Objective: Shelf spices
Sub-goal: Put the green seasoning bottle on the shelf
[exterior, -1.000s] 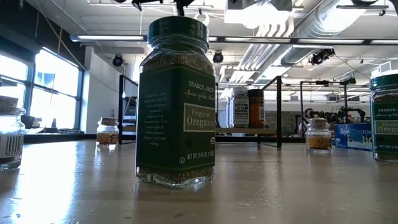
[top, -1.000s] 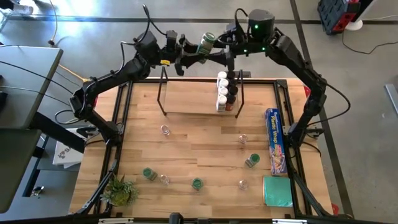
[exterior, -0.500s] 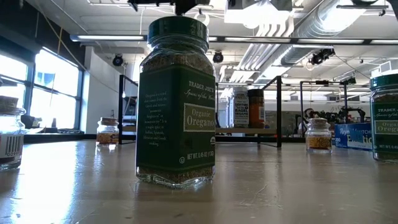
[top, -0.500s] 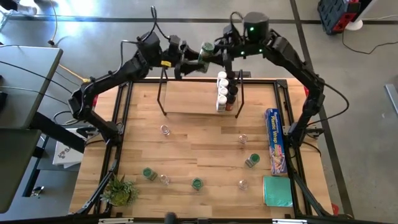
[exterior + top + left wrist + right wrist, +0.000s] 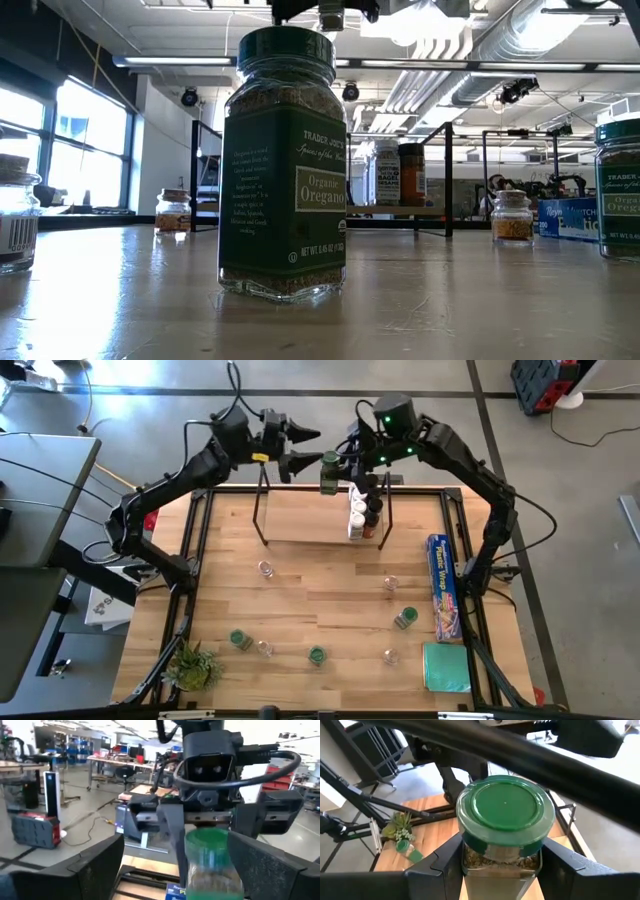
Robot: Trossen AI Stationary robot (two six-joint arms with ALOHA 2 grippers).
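Above the back edge of the table, your right gripper [image 5: 335,468] is clamped on a green-lidded spice jar [image 5: 329,471], holding it over the shelf [image 5: 300,525] beside the jars lined up at its right end. Your left gripper [image 5: 303,445] hangs just beside it, fingers spread wide and off the jar.
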